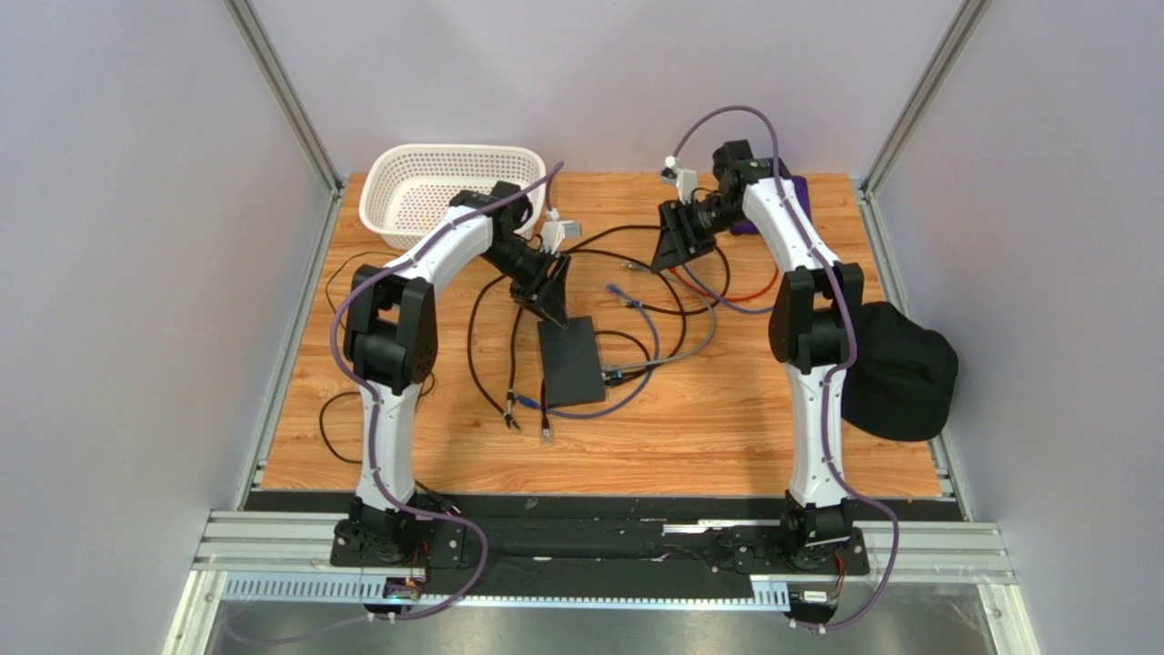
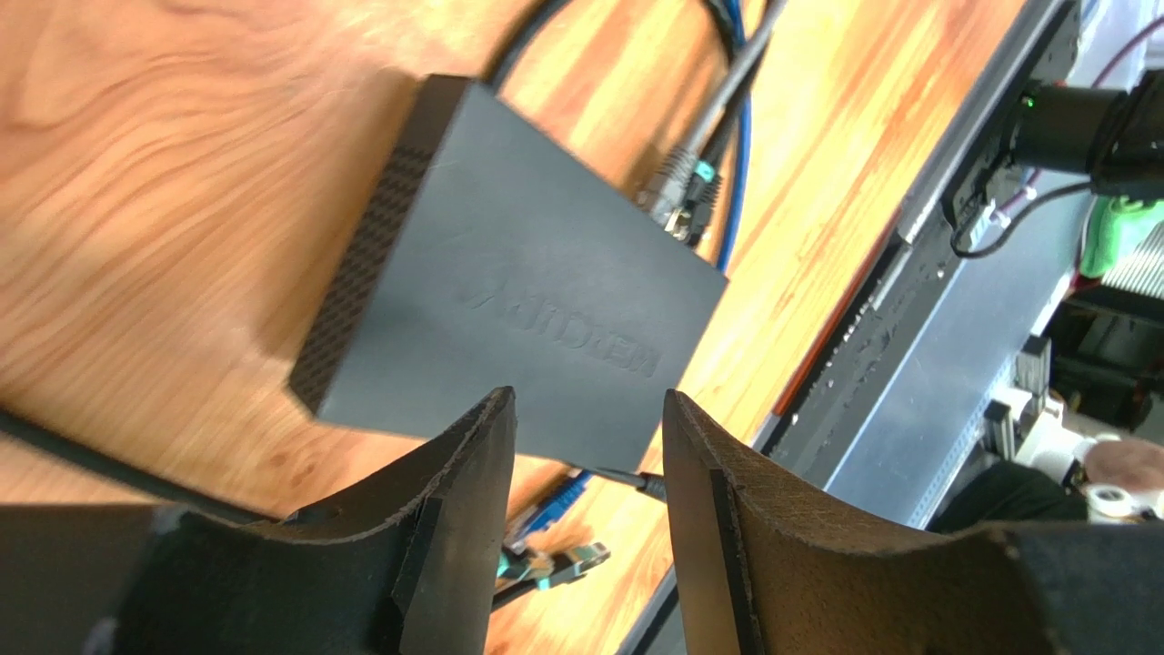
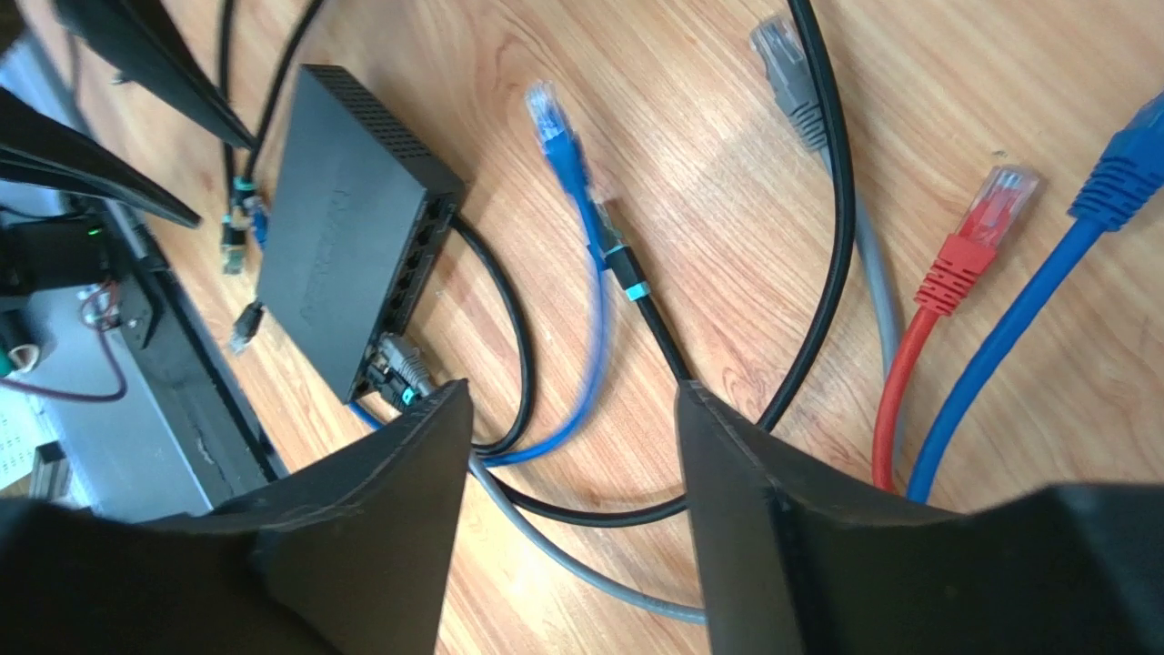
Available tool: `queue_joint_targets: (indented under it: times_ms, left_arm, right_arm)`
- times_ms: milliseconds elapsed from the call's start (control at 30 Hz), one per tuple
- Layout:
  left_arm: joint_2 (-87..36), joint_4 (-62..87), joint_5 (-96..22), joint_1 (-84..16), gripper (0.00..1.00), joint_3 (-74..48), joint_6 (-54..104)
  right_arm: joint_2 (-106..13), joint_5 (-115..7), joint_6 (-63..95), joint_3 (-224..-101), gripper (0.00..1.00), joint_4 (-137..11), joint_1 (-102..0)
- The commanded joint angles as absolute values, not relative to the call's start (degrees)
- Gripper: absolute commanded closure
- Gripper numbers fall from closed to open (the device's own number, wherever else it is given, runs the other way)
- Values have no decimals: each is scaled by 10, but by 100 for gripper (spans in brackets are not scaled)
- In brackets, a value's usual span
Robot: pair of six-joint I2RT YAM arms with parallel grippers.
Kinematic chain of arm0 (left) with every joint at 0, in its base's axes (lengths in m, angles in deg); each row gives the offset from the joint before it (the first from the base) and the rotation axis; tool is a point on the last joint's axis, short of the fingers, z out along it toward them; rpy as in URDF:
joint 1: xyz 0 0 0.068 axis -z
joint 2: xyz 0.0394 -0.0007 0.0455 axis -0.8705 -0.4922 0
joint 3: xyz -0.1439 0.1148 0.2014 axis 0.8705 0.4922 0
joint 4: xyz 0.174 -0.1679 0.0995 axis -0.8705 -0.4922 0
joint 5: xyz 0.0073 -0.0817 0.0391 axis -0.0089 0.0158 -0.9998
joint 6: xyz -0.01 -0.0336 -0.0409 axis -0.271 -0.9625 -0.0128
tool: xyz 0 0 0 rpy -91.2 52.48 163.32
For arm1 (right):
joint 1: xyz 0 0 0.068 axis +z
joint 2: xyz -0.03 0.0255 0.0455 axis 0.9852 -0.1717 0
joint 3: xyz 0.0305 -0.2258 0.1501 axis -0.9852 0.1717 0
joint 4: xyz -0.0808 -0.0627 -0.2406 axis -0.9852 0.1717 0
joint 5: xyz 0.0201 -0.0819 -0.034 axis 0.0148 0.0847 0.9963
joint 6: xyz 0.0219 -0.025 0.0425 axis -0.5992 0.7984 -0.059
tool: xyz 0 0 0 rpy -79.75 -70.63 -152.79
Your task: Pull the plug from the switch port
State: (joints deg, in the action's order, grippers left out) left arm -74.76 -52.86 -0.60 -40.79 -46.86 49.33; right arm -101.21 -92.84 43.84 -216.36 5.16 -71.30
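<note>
High fixed view from behind — both wrist views close above the shared switch (image 2: 519, 300)

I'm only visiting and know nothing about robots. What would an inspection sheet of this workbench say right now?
Surface: wooden table, no spills seen.
Job's things: black switch lies flat; one plug sits in a port near its corner.
Clutter: white basket at the far left; black cloth at the right edge.
Grippers: left gripper open over the switch; right gripper open, holding nothing.
Cables: red cable, blue cable, grey cable and black cable lie loose beside the switch.
Surroundings: plain grey walls.
</note>
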Motion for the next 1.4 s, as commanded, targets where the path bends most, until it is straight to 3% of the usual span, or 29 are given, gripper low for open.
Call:
queue_joint_targets:
  times_ms: [0, 100, 267, 500, 800, 967, 1133, 1367]
  left_arm:
    - [-705, -518, -3, -421, 46, -451, 501]
    - [-683, -503, -22, -421, 46, -423, 495]
    - [-677, -481, -19, -421, 45, -377, 473]
    - [-716, -485, -57, -421, 45, -361, 457]
    - [-818, -508, -90, -420, 45, -436, 464]
    - [-878, -515, -82, -420, 45, -518, 464]
    - [-901, -511, -42, -417, 45, -561, 462]
    - [-905, -512, -20, -399, 45, -588, 462]
  right_arm:
    - [-963, -851, 422, -2178, 37, 15, -701]
    - [-930, -869, 451, -2159, 37, 18, -697]
    - [-868, -1005, 569, -2025, 37, 33, -659]
    - [-951, -1059, 585, -1998, 41, 99, -635]
    - [-963, -1026, 542, -1949, 40, 36, -603]
    - [-931, -934, 518, -1874, 39, -4, -564]
    - [-908, -908, 494, -1807, 39, -26, -531]
    - [-892, -904, 481, -1816, 38, -31, -514]
